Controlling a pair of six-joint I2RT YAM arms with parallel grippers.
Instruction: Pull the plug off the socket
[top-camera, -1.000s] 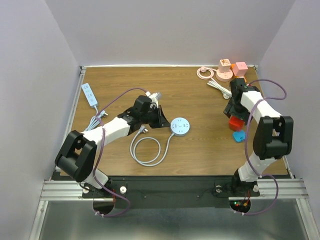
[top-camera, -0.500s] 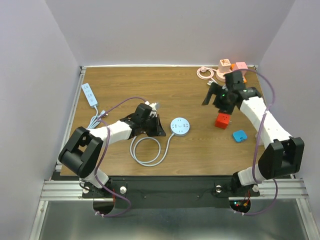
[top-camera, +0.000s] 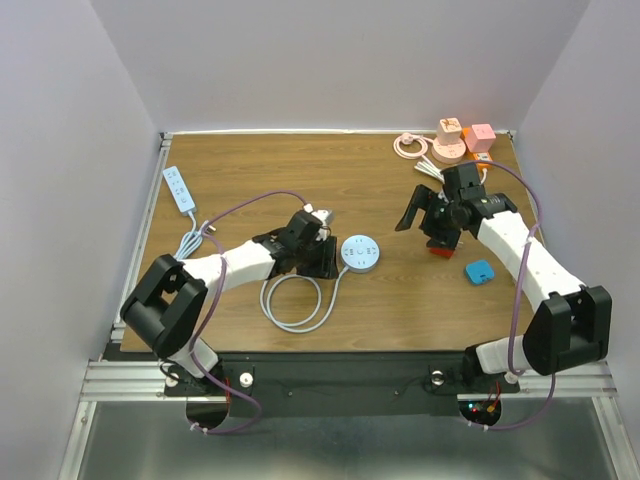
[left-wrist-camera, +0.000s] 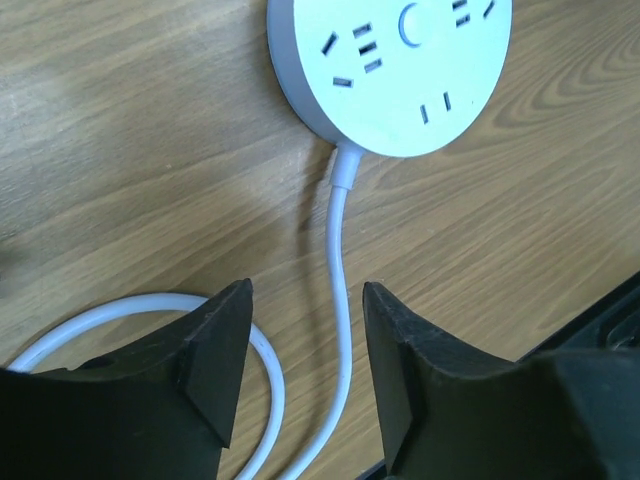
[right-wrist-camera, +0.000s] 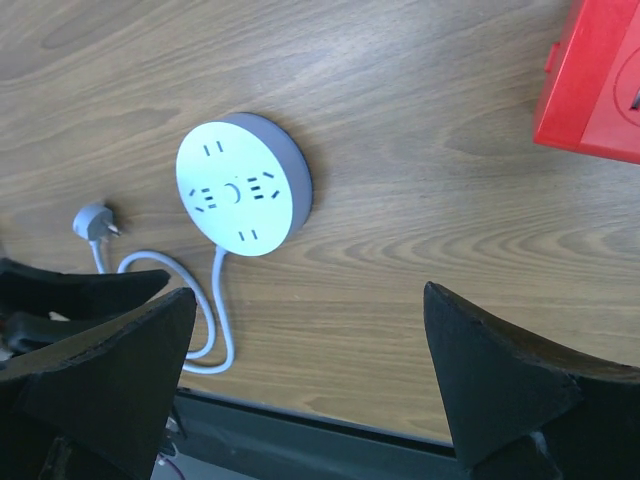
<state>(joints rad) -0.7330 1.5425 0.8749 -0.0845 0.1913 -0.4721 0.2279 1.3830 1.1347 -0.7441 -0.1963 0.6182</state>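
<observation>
Showing the L gripper (left-wrist-camera: 305, 335) low over the table (top-camera: 380, 190), just beside the round white socket (top-camera: 359, 253). Its fingers are spread and pinch nothing; the socket's own cable (left-wrist-camera: 340, 270) runs along the wood through the gap, unclamped.

The socket lies flat, face up, approx. mid-table between the two arms. Every slot on its face is bare in both wrist views, so no plug is seated. The only plug in the wrist views is the grey one (right-wrist-camera: 93, 218) on the cable's other end, loose on the wood on the L-arm side, apart from the socket.

The R gripper (right-wrist-camera: 308, 300) hangs above the wood on the opposite side, jaws fully wide, holding nothing. A red block (right-wrist-camera: 600, 80) lies near it.

Judgement: w/ slots bare and both grippers slack, the pull looks done. The R arm's spot probably suits bracing the socket body.
</observation>
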